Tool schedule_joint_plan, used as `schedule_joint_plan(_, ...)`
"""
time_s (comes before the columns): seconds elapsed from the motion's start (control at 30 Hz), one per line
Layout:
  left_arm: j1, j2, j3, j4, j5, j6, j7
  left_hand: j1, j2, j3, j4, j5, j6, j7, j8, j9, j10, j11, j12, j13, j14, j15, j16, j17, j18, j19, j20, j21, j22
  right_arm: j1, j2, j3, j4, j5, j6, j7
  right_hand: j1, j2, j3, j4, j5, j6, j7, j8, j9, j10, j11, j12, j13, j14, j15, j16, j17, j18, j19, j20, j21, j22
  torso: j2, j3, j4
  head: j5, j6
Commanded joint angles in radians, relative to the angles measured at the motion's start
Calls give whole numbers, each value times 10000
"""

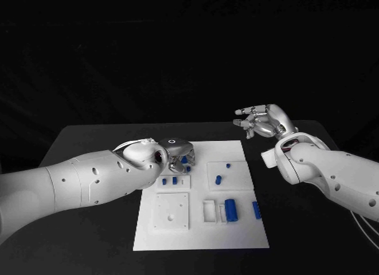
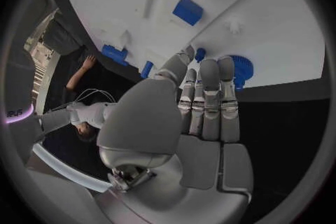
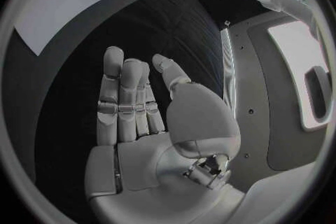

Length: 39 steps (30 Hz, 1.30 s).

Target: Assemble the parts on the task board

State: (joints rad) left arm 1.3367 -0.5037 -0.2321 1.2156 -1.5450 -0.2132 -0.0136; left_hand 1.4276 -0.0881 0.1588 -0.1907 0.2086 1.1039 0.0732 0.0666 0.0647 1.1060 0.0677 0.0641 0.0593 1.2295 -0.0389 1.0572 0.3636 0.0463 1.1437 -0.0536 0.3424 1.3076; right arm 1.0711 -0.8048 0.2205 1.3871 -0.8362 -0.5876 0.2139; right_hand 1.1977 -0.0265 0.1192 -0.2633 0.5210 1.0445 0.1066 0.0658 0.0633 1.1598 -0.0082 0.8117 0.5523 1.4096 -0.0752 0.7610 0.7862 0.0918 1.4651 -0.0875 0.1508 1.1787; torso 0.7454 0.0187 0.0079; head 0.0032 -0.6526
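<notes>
In your head view, the left hand sits over the task board's far-left corner; blue parts lie across the board. The right hand hovers off the board's far-right corner, fingers loosely spread, holding nothing. In the left wrist view, bent fingers reach a round blue part; you cannot tell whether they grip it. In the right wrist view, the palm is open.
</notes>
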Motion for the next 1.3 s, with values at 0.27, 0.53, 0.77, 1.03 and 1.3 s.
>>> schedule_joint_plan(0.27,-110,130,1,-277,-247,-43,47,-97,176,550,-17,62,-114,61,-41,-16,197,16,-64,-20,129,5,192,-19,234,-66,-27,488,247,-4,-10,6,47,-64,100,97,-80,-50,38,28,52,-47,32,-40,-9,-84,-7,28,-14,29,1,-49,2,50,318,-57,-18,-9,10,-3,-3,-16,-16)
schedule_joint_plan(0.53,-200,222,1,-444,-243,-77,140,-208,267,903,137,11,-152,56,-47,-25,331,-52,-63,-21,254,-37,225,-21,257,-111,-50,767,235,-4,-12,6,72,-79,107,96,-80,-50,38,28,52,-47,32,-40,-9,-84,-7,28,-14,29,1,-49,2,50,318,-57,-18,-9,-2,8,-2,-39,-35)
schedule_joint_plan(0.77,-238,259,2,-488,-183,-99,202,-258,227,1047,495,-186,-251,13,-46,-26,447,-103,-65,-21,400,-72,274,1,229,-30,-77,811,212,-4,2,6,78,-120,111,95,-80,-50,38,28,52,-47,32,-40,-9,-84,-7,28,-14,29,1,-49,2,50,318,-57,-18,-9,-8,14,20,-56,-33)
schedule_joint_plan(1.03,-256,314,2,-557,-141,57,210,-211,240,1063,855,-301,-115,39,-45,-25,494,-132,-62,-20,466,-88,279,14,190,56,-95,699,209,-4,13,6,75,-153,112,99,-84,-54,79,28,98,-30,30,-41,-9,-85,-8,27,-16,29,-1,-47,5,50,317,-60,-10,-5,-11,15,3,-68,-43)
schedule_joint_plan(1.3,-290,365,2,-678,-135,209,138,-53,513,1063,1058,-345,292,184,-16,-11,979,-137,-58,-19,579,-57,325,36,227,155,-92,714,224,-4,5,6,86,-161,109,100,-99,-76,125,13,204,-27,31,-42,-10,-79,-10,26,-17,28,-4,-46,6,50,316,-62,-4,3,-2,15,3,-93,-50)
